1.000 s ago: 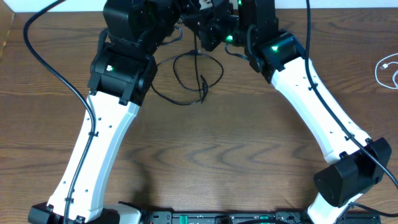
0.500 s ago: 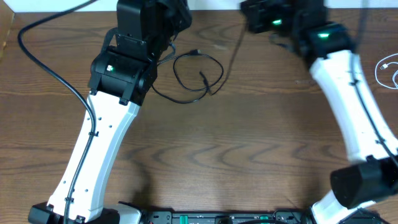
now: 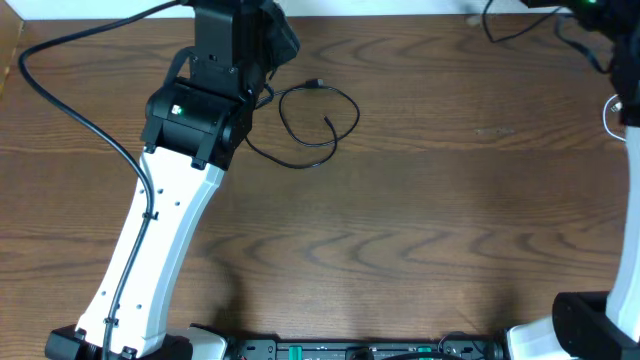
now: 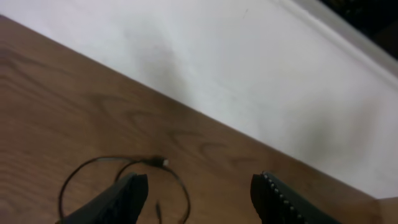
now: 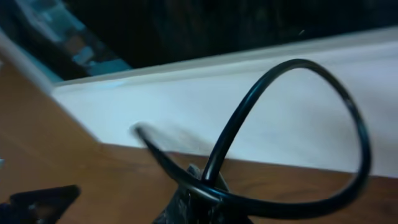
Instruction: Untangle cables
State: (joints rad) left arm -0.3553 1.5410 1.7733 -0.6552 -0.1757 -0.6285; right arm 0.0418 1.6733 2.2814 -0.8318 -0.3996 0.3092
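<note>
— Since a second ago, what has moved?
— My right arm has swung away from the black cable [image 3: 318, 120], far to its right, almost out of the overhead view. My left claw [image 4: 199, 200] has released; before, it was clenched.
— Where does the black cable lie now?
— Flat on the desk [image 3: 400, 230], in a loose loop, with one plug end inside the loop. My left claw hangs near it, on its far left side, jaws apart, touching nothing.
— And the right claw [image 5: 200, 205]?
— Clenched. A black cord [image 5: 298, 65] arches close before its camera, blurred; I cannot tell if the claw grips it.
— The white cable [image 3: 611, 112]?
— Well apart from the black cable, to its right, at the picture's edge and mostly hidden.
</note>
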